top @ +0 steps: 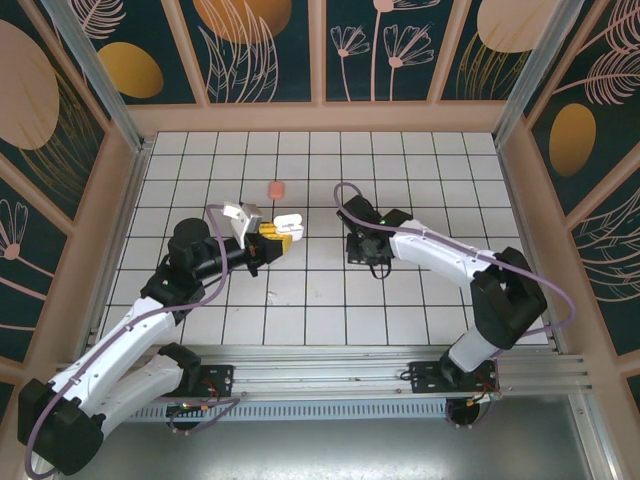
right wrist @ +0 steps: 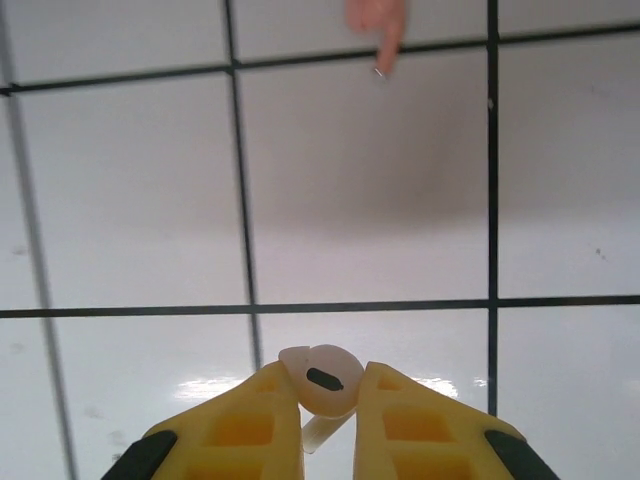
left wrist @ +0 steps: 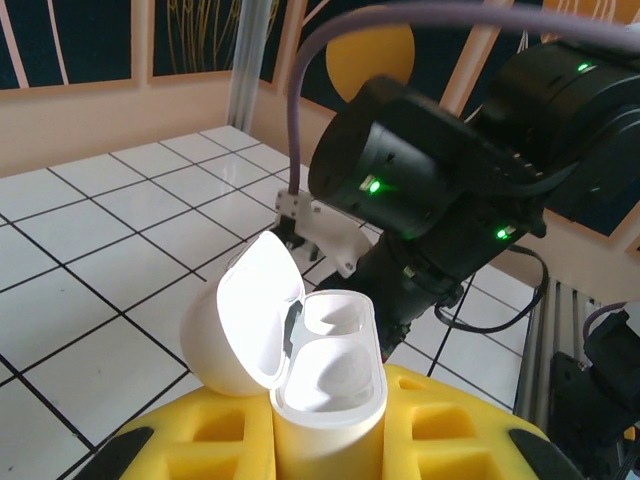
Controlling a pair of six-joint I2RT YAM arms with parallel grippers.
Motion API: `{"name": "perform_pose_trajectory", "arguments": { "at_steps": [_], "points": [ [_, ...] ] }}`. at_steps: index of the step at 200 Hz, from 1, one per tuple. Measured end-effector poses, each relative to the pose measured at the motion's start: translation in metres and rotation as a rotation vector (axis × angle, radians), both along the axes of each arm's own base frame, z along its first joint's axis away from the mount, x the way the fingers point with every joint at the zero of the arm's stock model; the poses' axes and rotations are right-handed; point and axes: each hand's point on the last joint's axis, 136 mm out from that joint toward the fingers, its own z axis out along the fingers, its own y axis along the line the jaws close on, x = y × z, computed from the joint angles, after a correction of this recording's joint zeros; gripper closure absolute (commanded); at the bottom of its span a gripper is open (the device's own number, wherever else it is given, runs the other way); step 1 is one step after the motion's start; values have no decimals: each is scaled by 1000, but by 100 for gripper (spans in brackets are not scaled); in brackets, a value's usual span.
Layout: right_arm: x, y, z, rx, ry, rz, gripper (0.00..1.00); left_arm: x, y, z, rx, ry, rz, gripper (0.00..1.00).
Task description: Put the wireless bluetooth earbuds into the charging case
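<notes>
My left gripper is shut on a white charging case, gripped upright between its yellow fingers. The case's lid is swung open to the left, and both wells look empty. My right gripper hangs low over the tiles, shut on a white earbud with its stem pointing down between the pads. A salmon-pink earbud lies on the floor ahead of that gripper, at the top edge of the right wrist view.
A small salmon-pink rounded item lies on the tiled floor beyond the left gripper; whether it is a bud or a case I cannot tell. The right arm's black wrist looms just beyond the open case. Wooden walls enclose the floor.
</notes>
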Motion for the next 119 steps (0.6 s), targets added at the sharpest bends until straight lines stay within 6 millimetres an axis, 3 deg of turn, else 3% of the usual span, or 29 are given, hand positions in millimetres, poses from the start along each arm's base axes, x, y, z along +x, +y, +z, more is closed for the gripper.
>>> {"name": "perform_pose_trajectory", "arguments": {
  "at_steps": [33, 82, 119],
  "points": [
    [3, 13, 45, 31, -113, 40, 87, 1, -2, 0, -13, 12, -7, 100],
    [1, 27, 132, 127, -332, 99, 87, 1, -3, 6, -45, 14, -10, 100],
    [-5, 41, 174, 142, -466, 160, 87, 2, -5, 3, -50, 27, -20, 100]
  ]
}}
